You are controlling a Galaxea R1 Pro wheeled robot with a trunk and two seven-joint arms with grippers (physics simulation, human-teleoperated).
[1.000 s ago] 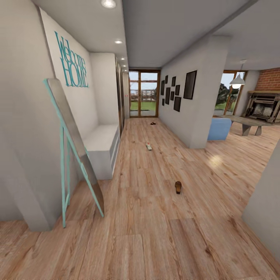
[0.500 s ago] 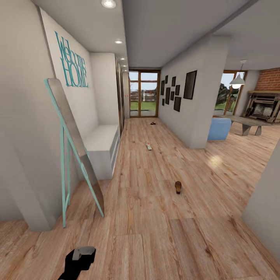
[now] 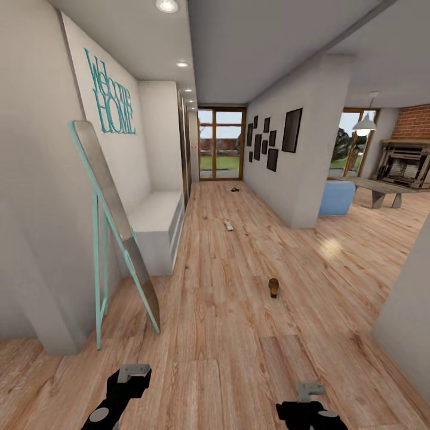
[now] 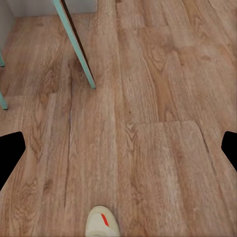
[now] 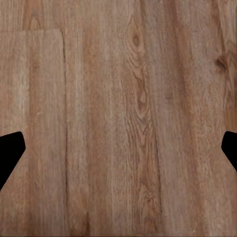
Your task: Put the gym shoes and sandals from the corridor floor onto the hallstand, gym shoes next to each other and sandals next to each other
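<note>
From the head, both arms hang low over the corridor floor (image 3: 227, 334), a sandal (image 3: 273, 287) and gym shoe (image 3: 229, 225) lying well ahead, while the left gripper (image 4: 118, 148), fingers spread, has another gym shoe's toe beneath it, and the right gripper (image 5: 118, 148), likewise spread, faces bare planks.

The left arm (image 3: 119, 395) is a matte black, rounded housing with a light grey circular cap on its side. It ends in a flat grey bracket with an angular, stepped outline. The right arm (image 3: 307, 412) has the same matte black casing and carries a matching grey bracket of blocky shape at its end. In both wrist views, the fingertips (image 4: 11, 153) (image 5: 10, 150) appear as plain black wedge-shaped silhouettes with straight, angled edges. No cables, screws or markings are discernible.
</note>
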